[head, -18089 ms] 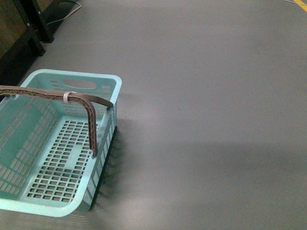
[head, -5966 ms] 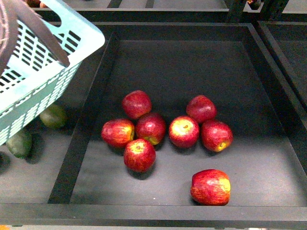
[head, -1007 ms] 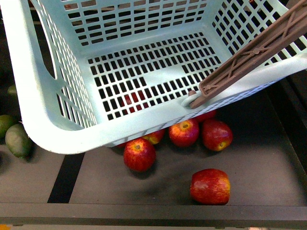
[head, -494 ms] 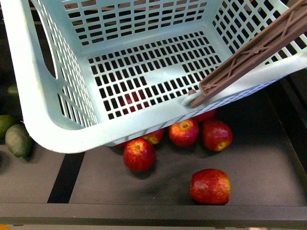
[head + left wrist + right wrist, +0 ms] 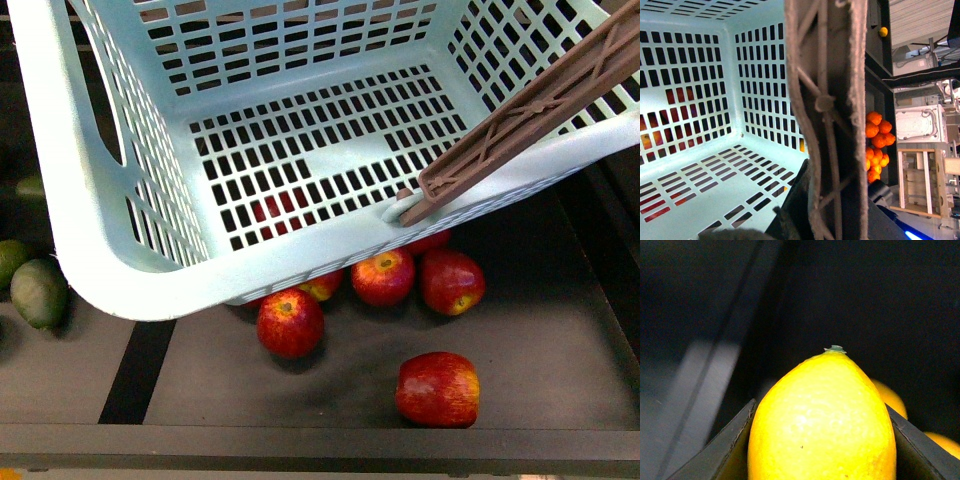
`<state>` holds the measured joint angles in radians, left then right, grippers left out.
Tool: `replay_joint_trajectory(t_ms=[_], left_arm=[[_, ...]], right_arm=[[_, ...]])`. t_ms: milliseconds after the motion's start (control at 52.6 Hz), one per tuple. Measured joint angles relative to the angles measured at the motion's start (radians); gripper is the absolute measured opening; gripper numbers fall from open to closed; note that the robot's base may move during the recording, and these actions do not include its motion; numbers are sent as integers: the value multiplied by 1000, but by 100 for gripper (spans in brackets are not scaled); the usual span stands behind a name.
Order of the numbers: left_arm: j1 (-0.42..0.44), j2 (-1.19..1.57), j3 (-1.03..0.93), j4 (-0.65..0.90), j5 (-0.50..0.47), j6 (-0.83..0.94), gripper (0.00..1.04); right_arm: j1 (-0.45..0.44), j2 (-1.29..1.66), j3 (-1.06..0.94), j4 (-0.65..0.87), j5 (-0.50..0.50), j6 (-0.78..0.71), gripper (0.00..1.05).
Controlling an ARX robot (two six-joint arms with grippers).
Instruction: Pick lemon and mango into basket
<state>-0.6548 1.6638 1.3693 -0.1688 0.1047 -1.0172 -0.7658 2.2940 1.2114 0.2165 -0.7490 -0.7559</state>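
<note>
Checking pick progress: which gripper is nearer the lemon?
Right. The right gripper has the lemon between its fingers, touching both. The left gripper is elsewhere, close against the brown handle of the basket.

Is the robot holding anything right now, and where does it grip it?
The right gripper pinches the lemon by its sides; the left gripper holds the basket by its brown handle.

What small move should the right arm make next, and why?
Probably lift the lemon straight up, then carry it toward the basket. In the right wrist view the right gripper has its jaws pressed on both sides of the lemon, with more yellow fruit behind it. The basket hangs tilted above the red apples, and no fruit shows inside it.
</note>
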Motion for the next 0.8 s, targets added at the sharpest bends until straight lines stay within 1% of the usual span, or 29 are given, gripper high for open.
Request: replay_joint_trajectory(t_ms=[57,209,285,342,418,437,494,589,722,798], left_arm=[[0,0,0,0,0,0,6],[0,0,0,0,0,0,6],[0,0,0,0,0,0,6],[0,0,0,0,0,0,6],[0,0,0,0,0,0,6],[0,0,0,0,0,0,6],[0,0,0,0,0,0,6],[0,0,0,0,0,0,6],[0,0,0,0,0,0,6],[0,0,0,0,0,0,6]], right_arm=[[-10,-85,-45,15,-79,50,59],[-20,-280,-161,53,-235,155,59],[-18,-371,-222,79,-293,199,59],[-5,-458,-282,117,-337,259,59],[21,-559,-350,184,-365,332,59],[27,-575,-361,190,-367,347,59],[77,-682,-431,293,-378,472,59],[144,-779,-489,365,-367,583,59],[285,-893,-547,417,-289,700,59],[385,-926,-554,435,-208,761,59]])
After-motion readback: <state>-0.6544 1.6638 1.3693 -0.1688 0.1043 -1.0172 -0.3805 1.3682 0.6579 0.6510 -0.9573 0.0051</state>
